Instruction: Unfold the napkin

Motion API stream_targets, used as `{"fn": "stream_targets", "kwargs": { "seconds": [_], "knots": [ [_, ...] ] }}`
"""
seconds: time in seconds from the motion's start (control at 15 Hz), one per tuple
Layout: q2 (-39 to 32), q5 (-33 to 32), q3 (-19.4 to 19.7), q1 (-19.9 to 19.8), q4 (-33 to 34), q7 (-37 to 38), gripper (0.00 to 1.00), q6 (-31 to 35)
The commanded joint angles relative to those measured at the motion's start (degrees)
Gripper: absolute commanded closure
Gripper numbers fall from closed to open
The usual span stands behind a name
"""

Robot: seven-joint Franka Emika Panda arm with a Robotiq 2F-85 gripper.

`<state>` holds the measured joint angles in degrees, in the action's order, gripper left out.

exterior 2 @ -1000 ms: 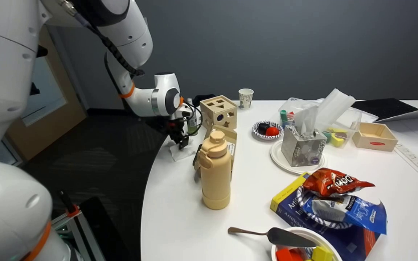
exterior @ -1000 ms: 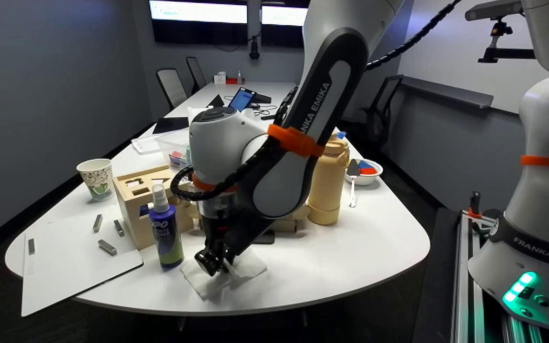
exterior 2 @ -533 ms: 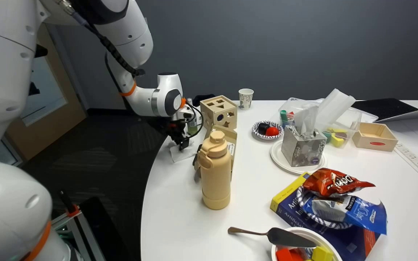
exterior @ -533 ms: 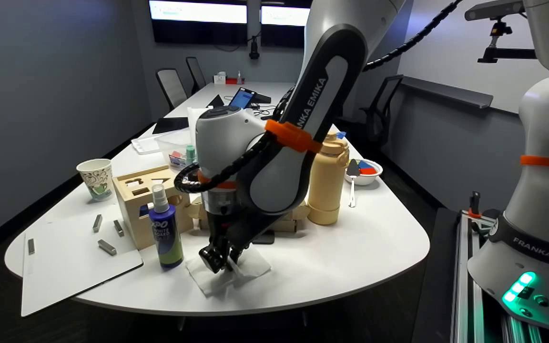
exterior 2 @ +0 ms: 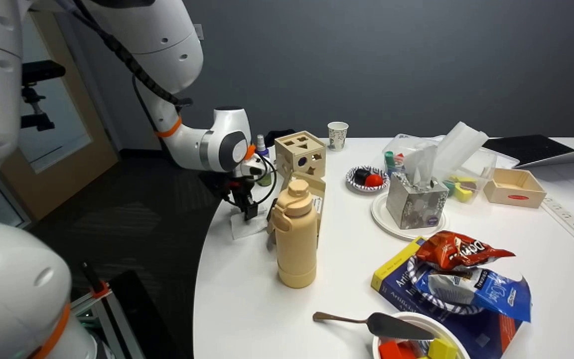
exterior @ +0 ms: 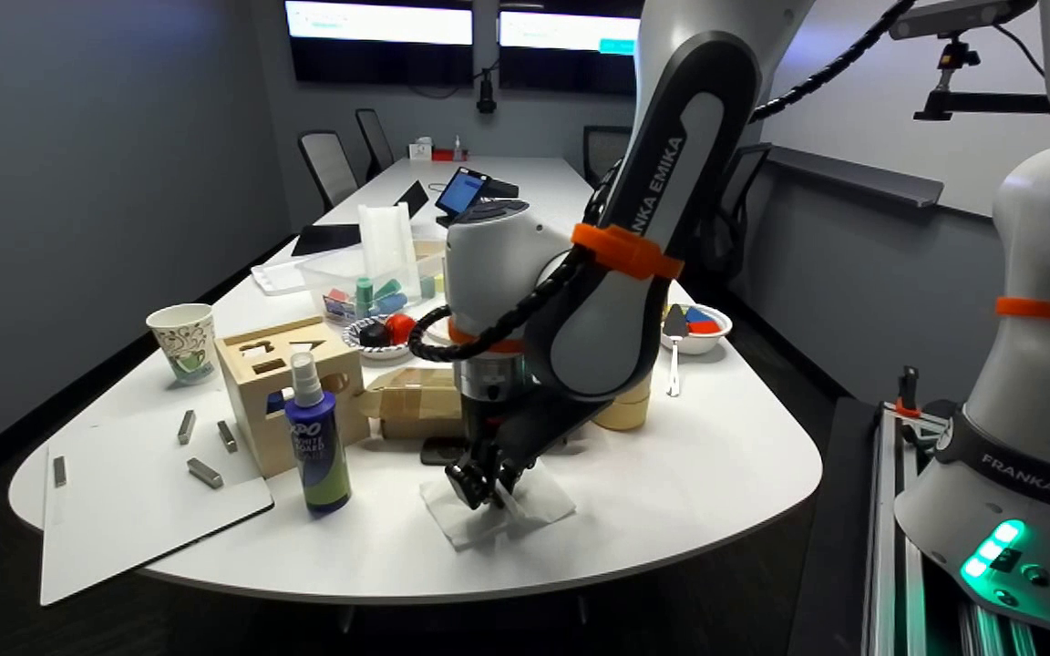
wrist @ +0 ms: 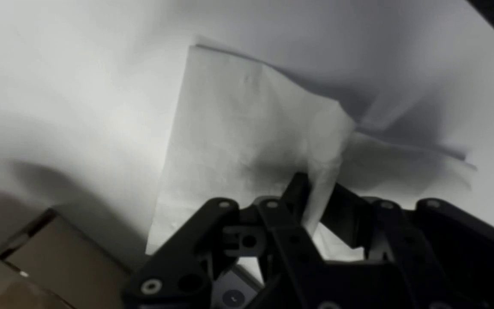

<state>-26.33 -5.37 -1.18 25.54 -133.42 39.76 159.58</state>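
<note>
The white napkin [exterior: 466, 521] lies on the table near its rounded edge. It shows in both exterior views [exterior 2: 247, 228]. In the wrist view the napkin [wrist: 221, 128] has its left part flat and its middle pulled up into a narrow raised ridge. My gripper [exterior: 496, 497] points down over the napkin's middle, low above the table; it shows in an exterior view [exterior 2: 250, 212] too. In the wrist view the fingers [wrist: 313, 193] are shut on the ridge, with cloth pinched between the tips. The fingers hide part of the napkin.
A purple spray bottle [exterior: 318, 451] and a wooden shape box [exterior: 297, 401] stand beside the napkin. A cardboard box [exterior: 420, 401] and a dark flat object [exterior: 441, 450] lie behind it. A tan bottle [exterior 2: 295, 239] stands close by. A white sheet with markers [exterior: 142, 510] lies further off.
My gripper and the pinched napkin have moved together across the table, away from the spray bottle and toward the tan bottle's side. The ridge stays between the fingers.
</note>
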Motion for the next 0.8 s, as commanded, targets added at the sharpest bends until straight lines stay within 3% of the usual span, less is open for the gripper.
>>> {"fn": "stream_targets", "kwargs": {
  "seconds": [0.0, 0.07, 0.13, 0.6, 0.73],
  "knots": [
    [1.9, 2.4, -0.4, -1.3, -6.9, -0.4, 0.97, 3.2],
    [2.3, 2.6, -0.4, -1.3, -7.5, -0.3, 0.74, 3.5],
    [2.5, 2.6, -0.2, -1.3, -8.0, -0.2, 0.63, 3.7],
    [3.0, 3.0, 0.5, -0.9, -10.7, 0.0, 0.09, 4.6],
    [3.9, 2.4, 1.2, -0.1, -11.1, 0.7, 0.00, 4.1]
  ]
}}
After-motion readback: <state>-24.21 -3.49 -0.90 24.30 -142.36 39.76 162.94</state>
